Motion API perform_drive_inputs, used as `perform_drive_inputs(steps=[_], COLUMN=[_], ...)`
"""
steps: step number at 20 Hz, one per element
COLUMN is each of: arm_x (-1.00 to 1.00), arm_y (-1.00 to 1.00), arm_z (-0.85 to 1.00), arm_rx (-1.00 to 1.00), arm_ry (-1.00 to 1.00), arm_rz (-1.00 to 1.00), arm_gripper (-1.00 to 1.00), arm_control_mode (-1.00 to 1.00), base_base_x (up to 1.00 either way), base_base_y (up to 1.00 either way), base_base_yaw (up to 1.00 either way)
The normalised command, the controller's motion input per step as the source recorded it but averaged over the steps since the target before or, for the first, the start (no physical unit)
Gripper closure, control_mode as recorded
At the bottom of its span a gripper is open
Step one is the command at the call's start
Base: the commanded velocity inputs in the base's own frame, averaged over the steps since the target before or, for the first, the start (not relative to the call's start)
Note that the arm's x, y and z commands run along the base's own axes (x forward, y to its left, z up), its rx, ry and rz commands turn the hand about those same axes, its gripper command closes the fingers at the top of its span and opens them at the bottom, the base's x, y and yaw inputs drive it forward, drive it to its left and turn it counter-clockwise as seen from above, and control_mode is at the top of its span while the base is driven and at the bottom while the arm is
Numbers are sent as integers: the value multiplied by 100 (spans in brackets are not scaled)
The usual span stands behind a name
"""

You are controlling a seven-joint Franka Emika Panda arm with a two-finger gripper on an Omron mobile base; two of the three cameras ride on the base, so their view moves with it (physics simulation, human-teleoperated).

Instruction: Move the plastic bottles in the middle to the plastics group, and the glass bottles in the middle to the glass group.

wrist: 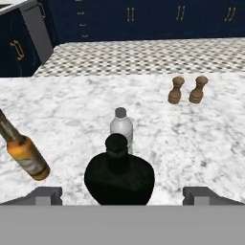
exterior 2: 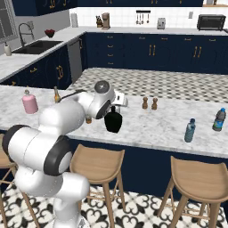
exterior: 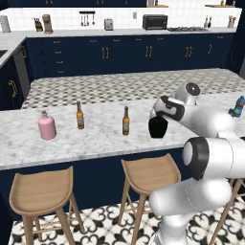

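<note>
Above the black bottle (wrist: 119, 177), the pincer (wrist: 122, 195) hangs spread wide.

1. The squat round black bottle (wrist: 119, 177) stands between the wide-open gripper (wrist: 122, 196) fingers, with free gaps on both its sides.
2. A small pale see-through bottle (wrist: 121, 128) stands just behind it, blocking the far side.
3. A slim brown beer bottle (wrist: 24, 153) crowds the left.
4. Two brown wooden shakers (wrist: 186, 90) stand close together, far right.
5. Bare marble desk (wrist: 206, 143) lies open to the right.

Squat black bottle (wrist: 119, 175) upright, small pale plastic bottle (wrist: 121, 127) just behind, brown beer bottle (wrist: 24, 154) beside
</note>
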Motion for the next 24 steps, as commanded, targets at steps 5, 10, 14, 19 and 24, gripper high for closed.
perform_drive_inputs(steps=[5,10,14,19,24], arm_x=[22,35,30,25,7], arm_y=[0,0,0,0,1], arm_z=[-13,-11,-16,-14,-16], arm_rx=[0,0,0,0,0], arm_ry=[0,0,0,0,0], arm_rz=[-1,-2,-2,-1,0], arm_gripper=[-100,-100,-100,-100,-100], arm_control_mode=[-100,-100,-100,-100,-100], base_base_x=[0,0,0,0,0], base_base_y=[0,0,0,0,0], base_base_yaw=[0,0,0,0,0])
